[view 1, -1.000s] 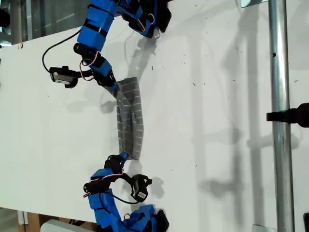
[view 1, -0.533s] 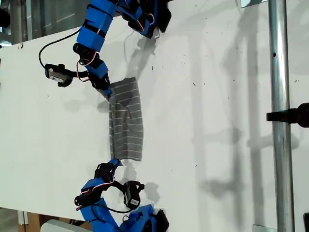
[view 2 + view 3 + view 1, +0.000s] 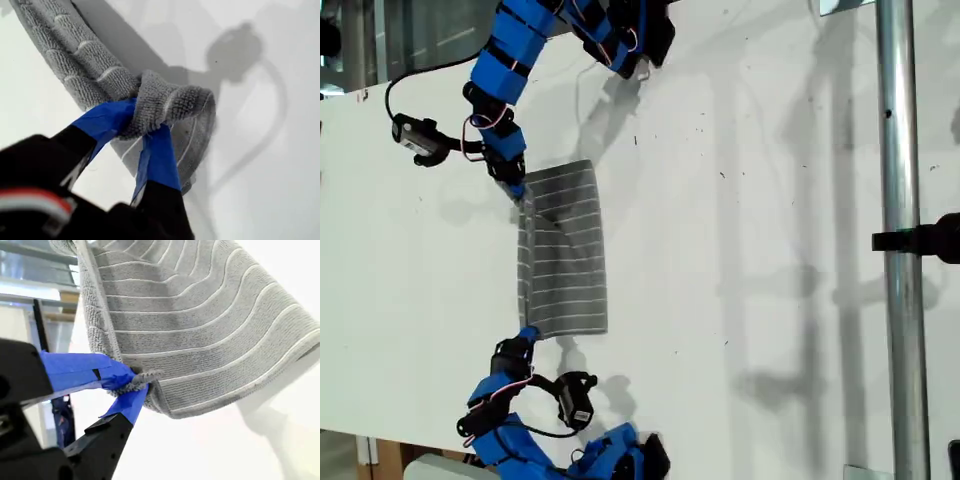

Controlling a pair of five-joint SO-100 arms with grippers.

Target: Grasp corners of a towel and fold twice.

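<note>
Both pincers are clamping corners of the towel (image 3: 563, 252), which is hanging spread open over the white surface (image 3: 750, 200) between the arms. My first pincer (image 3: 142, 131) is pinching a thick bunch; my second pincer (image 3: 131, 382) is gripping only a thin tip, which risks slipping out under tension.

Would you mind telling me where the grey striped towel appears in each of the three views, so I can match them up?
Exterior view: the thin grey white-striped towel hangs left of centre over the white table, stretched between two blue arms.
First wrist view: a bunched towel corner sits pinched in my first gripper.
Second wrist view: the towel fills the upper frame, its corner in my second gripper.
Shared landmark: the towel's white stripes.
</note>
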